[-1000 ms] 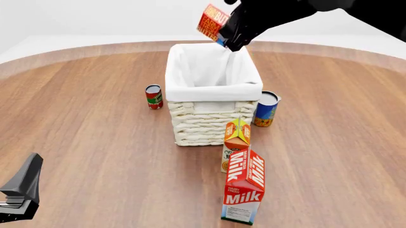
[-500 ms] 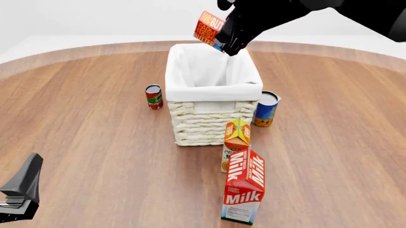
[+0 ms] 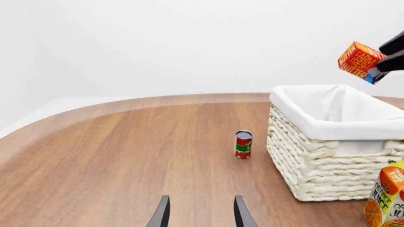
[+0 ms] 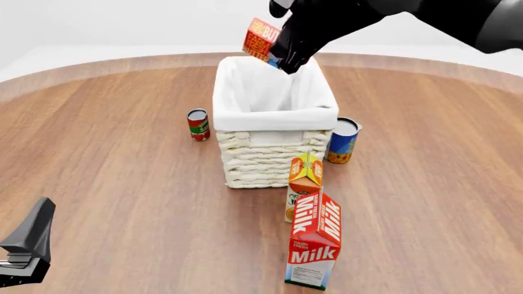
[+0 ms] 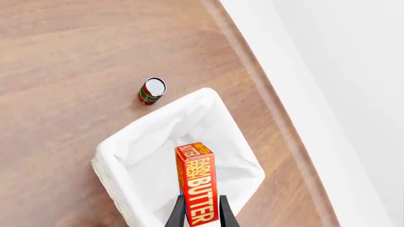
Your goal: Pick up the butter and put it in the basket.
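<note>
Right gripper (image 5: 201, 213): closed on the butter (image 4: 263, 38), fingers pinching the box's near end; the right wrist view showed one thin finger either side of it.
Butter position: in the air, above the far rim of the basket (image 4: 274, 114), tilted, clear of the liner.
Butter long axis: ran out along the line of the fingers, away from the gripper, so the free end led towards the basket opening. In the right wrist view the box lay over the white interior, near one wall rather than centred.
Key relation: basket mouth sat directly below the carried box; release looked feasible once the box was over the middle. Judgement only.
Left gripper (image 3: 198, 215): parted and empty, low over the table (image 4: 106, 184) on the near left, well apart from the basket.
Nearer arm: right, already holding the box.
Risk: a tilted box might clip the folded liner on the far rim.
Bystanders: small red can (image 4: 198, 124) left of the basket, blue can (image 4: 342, 140) right of it; neither in the way.
</note>
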